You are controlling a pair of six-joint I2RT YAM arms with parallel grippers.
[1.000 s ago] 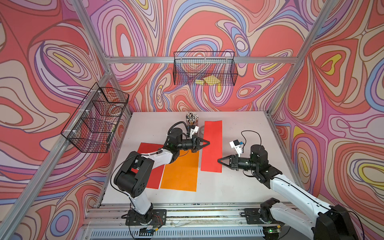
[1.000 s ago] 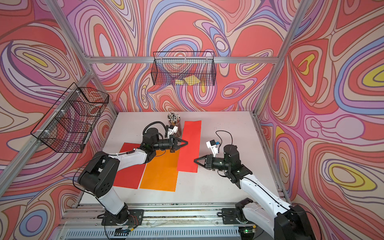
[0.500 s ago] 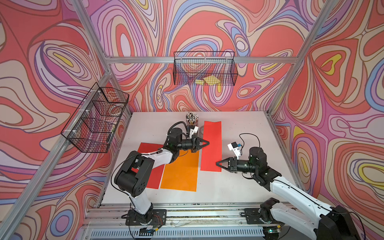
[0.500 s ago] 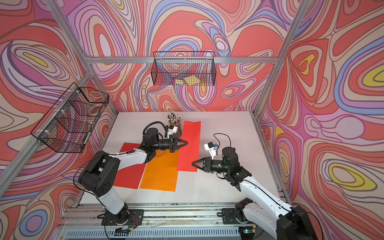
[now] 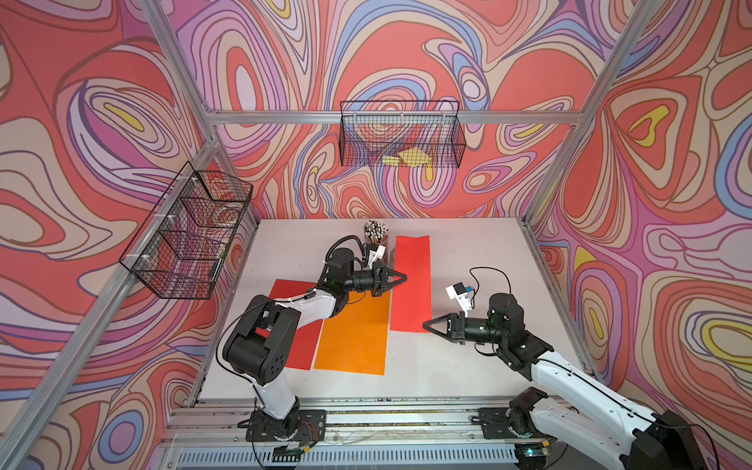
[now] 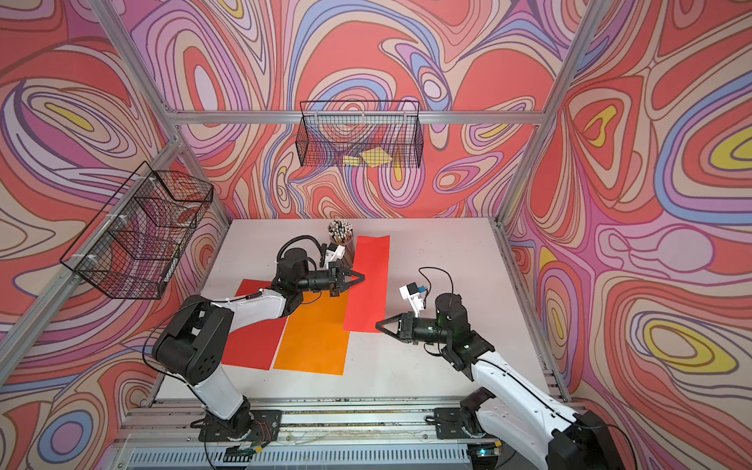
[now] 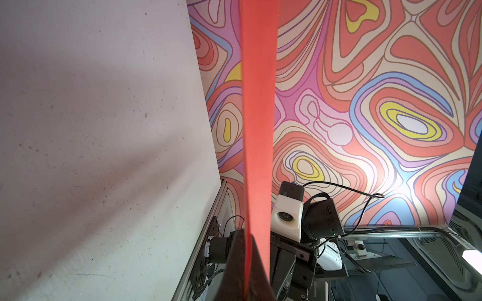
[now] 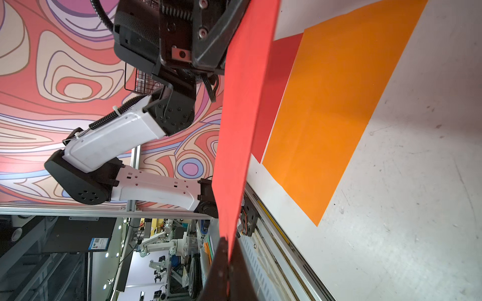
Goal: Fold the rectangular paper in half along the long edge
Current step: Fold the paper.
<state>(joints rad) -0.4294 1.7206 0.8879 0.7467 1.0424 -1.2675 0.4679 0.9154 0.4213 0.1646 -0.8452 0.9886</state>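
Left end effector (image 5: 402, 278) and right end effector (image 5: 426, 324) each pinch the red paper (image 5: 412, 297); blue label (image 8: 98, 243) unreadable.

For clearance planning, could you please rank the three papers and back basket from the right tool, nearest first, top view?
1. bright red paper, gripped by the right tool.
2. orange paper, mid-table.
3. dark red paper, leftmost.
4. back basket, far wall.

Pretty clearly a robotics lab I'm dialed into: aluminium frame (image 5: 285, 117) boxed in by swirly printed wall panels (image 5: 101, 101), robot bases (image 5: 285, 425) bolted to a front rail (image 5: 407, 418). Right wrist view also catches more robot arms (image 8: 154, 243) standing outside it.
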